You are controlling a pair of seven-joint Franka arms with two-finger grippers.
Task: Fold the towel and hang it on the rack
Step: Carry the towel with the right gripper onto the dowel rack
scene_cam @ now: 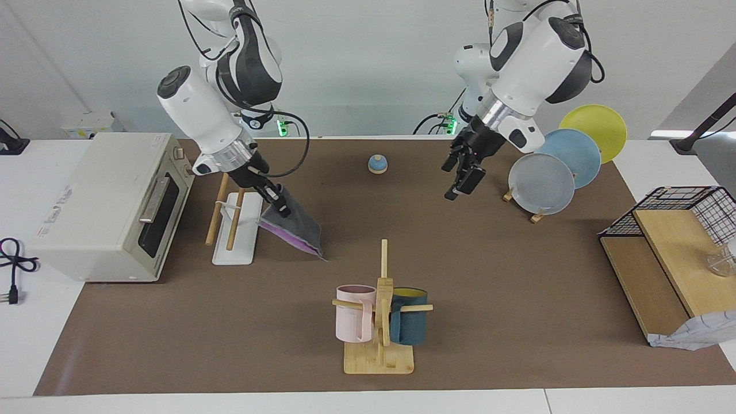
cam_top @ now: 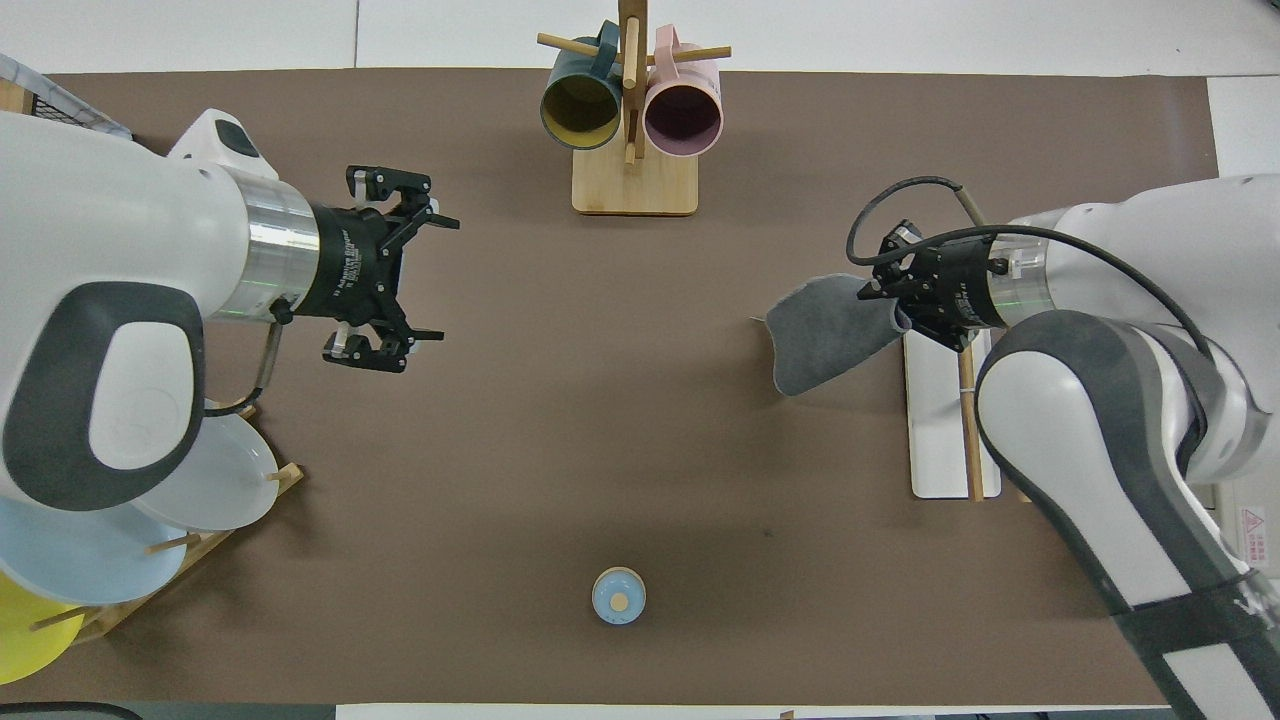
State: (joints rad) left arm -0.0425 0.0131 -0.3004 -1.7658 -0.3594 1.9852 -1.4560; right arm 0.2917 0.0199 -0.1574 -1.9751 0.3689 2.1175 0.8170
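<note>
The towel point(scene_cam: 294, 228) is dark grey on its outer face, with purple along its lower edge. It hangs slanted from my right gripper point(scene_cam: 280, 205), which is shut on its upper corner, and its low corner reaches the mat beside the rack. It also shows in the overhead view point(cam_top: 825, 335), with the right gripper point(cam_top: 893, 300) over the rack's edge. The rack point(scene_cam: 234, 248) has a white base and two wooden rods point(scene_cam: 217, 210); it shows in the overhead view too point(cam_top: 935, 440). My left gripper point(scene_cam: 463, 175) is open and empty in the air beside the plate stand, also seen from overhead point(cam_top: 428, 278).
A toaster oven point(scene_cam: 109, 207) stands at the right arm's end, next to the rack. A mug tree point(scene_cam: 380, 322) holds a pink and a teal mug. A plate stand point(scene_cam: 552, 172), a small blue knob-topped object point(scene_cam: 378, 165), a wire basket on a wooden shelf point(scene_cam: 673, 247) and a pale cloth point(scene_cam: 696, 333) are there too.
</note>
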